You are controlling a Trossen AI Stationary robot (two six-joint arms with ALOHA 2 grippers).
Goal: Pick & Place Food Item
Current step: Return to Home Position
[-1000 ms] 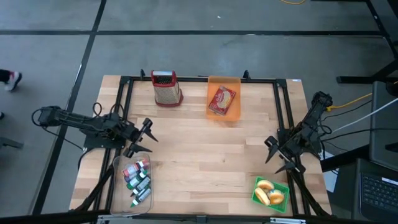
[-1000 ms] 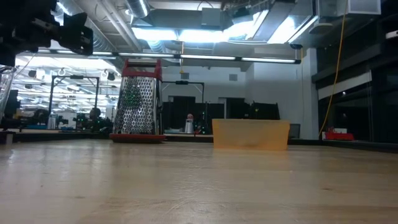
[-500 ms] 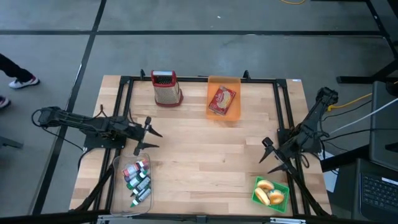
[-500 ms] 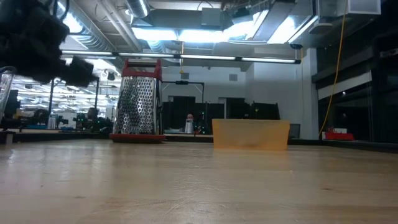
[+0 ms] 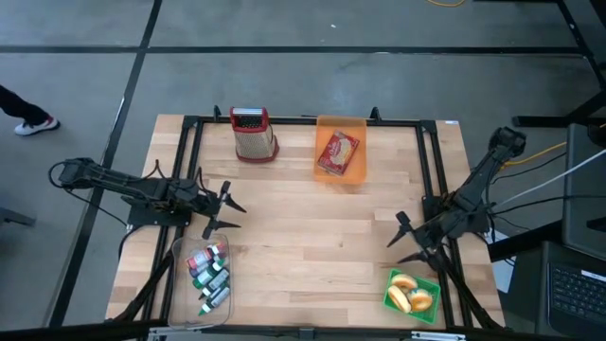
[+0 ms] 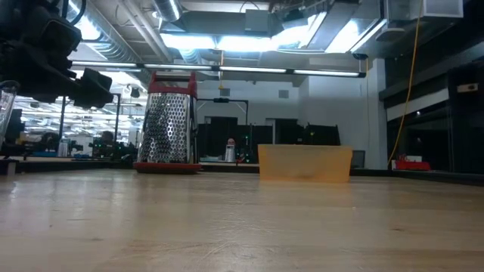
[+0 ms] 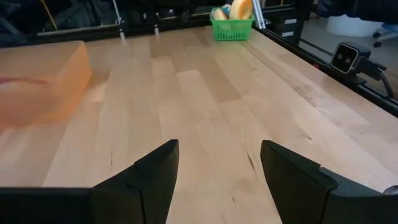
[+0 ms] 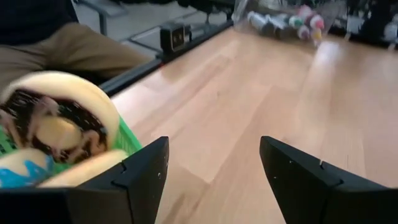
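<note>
Evidently nothing is left to carry: the food coloring bottles (image 5: 209, 275) lie in the transparent bin (image 5: 179, 301). Left gripper (image 5: 222, 210) hangs just beyond the bin, part open and empty (free for homing). Right gripper (image 5: 404, 239) is likewise part open, near the green basket (image 5: 434, 284).

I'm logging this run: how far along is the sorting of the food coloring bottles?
Done: the food coloring bottles lie in the transparent bin; none show loose on the table. In hand: nothing; the left gripper and right gripper have open, empty jaws. Left: probably only parking both arms.
</note>
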